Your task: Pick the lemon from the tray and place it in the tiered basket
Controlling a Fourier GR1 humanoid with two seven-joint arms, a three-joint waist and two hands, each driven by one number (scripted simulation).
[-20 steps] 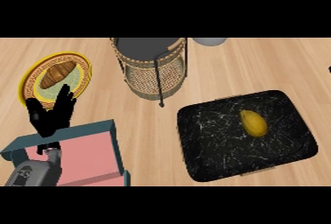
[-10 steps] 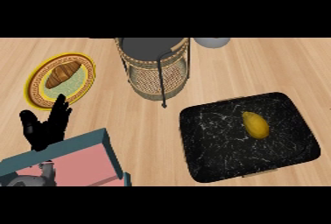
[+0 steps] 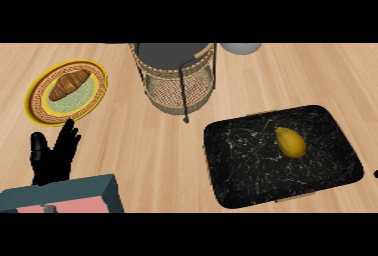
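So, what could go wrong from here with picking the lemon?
1. The lemon lies loose on the smooth black tray; it may roll away when fingers touch it.
2. The tiered basket stands close to the tray, so a carrying arm might bump its dark frame.
3. Only the left hand shows, open and far from the lemon.

No readable text, label or number on anything here.

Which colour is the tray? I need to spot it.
Black with white marbling, in the head view: tray.
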